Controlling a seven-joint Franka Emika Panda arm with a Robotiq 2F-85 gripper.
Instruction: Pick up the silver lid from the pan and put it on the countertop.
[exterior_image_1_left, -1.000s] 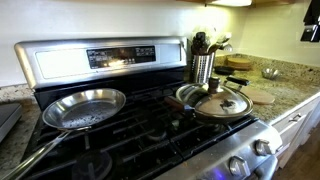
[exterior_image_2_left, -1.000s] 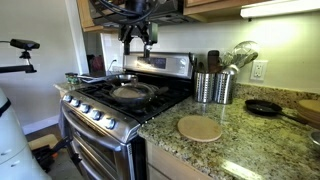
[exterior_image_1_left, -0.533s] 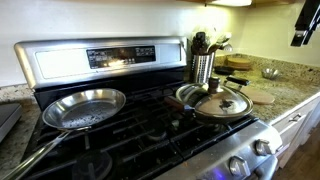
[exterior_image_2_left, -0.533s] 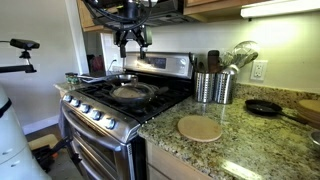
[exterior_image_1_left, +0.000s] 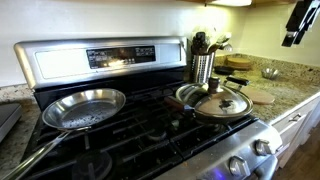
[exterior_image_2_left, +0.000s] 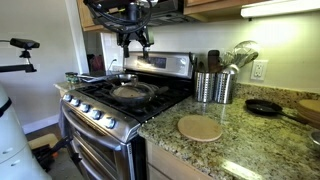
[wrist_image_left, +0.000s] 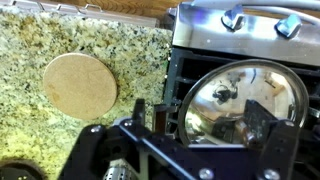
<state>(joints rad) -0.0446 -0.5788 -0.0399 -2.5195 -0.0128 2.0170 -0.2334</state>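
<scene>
Granite countertop (wrist_image_left: 130, 50) beside silver lid (wrist_image_left: 235, 95)

In an exterior view, gripper (exterior_image_1_left: 297, 25) has moved left and slightly down, further in from the right frame edge, over the last 1.0 s.

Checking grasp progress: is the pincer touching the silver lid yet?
Apart. In an exterior view the pincer hangs well above the silver lid, with open space between.
</scene>
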